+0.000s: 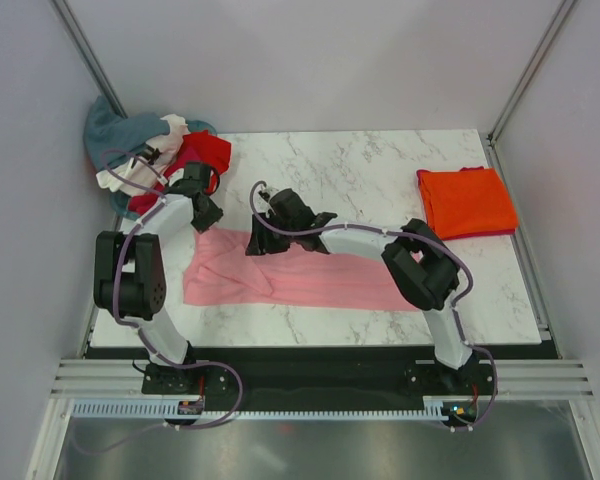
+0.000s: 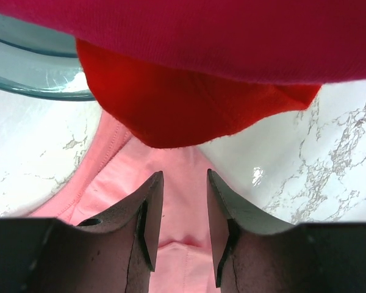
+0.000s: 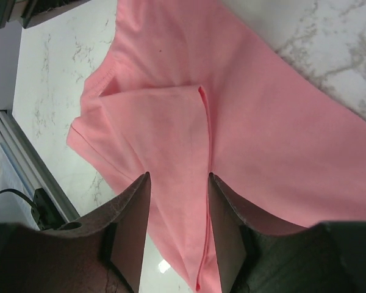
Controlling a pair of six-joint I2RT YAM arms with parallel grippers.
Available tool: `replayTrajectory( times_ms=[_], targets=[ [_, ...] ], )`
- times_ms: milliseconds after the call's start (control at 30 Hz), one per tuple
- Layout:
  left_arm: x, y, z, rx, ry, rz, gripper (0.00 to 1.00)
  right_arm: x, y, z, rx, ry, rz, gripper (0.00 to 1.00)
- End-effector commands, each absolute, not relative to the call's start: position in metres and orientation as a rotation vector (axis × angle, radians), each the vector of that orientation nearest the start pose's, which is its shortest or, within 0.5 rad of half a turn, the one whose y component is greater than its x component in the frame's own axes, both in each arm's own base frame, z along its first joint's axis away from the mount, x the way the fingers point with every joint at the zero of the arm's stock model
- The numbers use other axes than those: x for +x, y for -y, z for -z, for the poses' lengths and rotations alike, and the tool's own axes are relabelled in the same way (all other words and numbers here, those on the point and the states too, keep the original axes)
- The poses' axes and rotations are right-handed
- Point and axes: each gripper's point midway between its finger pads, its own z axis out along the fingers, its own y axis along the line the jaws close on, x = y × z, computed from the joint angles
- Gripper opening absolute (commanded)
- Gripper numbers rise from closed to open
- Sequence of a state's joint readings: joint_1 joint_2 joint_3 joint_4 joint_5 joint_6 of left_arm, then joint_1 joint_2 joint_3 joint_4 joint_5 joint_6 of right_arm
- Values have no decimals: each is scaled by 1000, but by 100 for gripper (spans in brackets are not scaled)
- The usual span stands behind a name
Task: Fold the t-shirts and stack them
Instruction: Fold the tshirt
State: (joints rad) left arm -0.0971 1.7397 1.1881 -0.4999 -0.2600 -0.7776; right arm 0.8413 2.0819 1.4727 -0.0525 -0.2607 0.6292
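Observation:
A light pink t-shirt (image 1: 310, 280) lies partly folded across the table's front middle. My left gripper (image 1: 208, 214) hovers over its far left corner, jaws open, next to a heap of t-shirts (image 1: 150, 160) with a red one (image 1: 210, 150) on top. In the left wrist view the gripper (image 2: 183, 174) stands over pink cloth (image 2: 119, 180), with the red shirt (image 2: 183, 104) and a magenta one (image 2: 232, 36) just ahead. My right gripper (image 1: 258, 242) is open above the pink shirt's upper edge; its wrist view shows the gripper (image 3: 179, 174) over a folded-in flap (image 3: 165, 122).
A folded bright orange t-shirt (image 1: 467, 202) lies at the table's right side. A teal-grey curved edge (image 2: 30, 67) borders the heap at the back left corner. White walls and metal posts (image 1: 85, 50) close in the table; a rail (image 1: 310, 375) runs along the near edge.

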Motion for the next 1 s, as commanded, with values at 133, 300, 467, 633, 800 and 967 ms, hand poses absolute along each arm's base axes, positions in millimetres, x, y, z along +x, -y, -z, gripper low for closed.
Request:
replayTrajectory(
  times_ms=[133, 300, 467, 633, 800, 967],
  targets=[
    [399, 25, -57, -949, -2421, -5, 41, 334, -497, -81, -467, -2333, -1135, 49],
    [400, 23, -50, -960, -2431, -30, 41, 340, -504, -77, -503, -2309, -1121, 50],
    [398, 19, -46, -957, -2436, -65, 40, 348, -507, -70, -510, -2294, -1080, 52],
    [398, 18, -47, -957, -2433, -67, 40, 350, -510, -55, -535, -2314, -1041, 53],
    [400, 18, -47, -952, -2431, -71, 40, 347, -513, -48, -541, -2331, -1063, 50],
    [400, 18, -43, -951, -2440, -77, 40, 340, -517, -51, -562, -2329, -1093, 41]
  ],
)
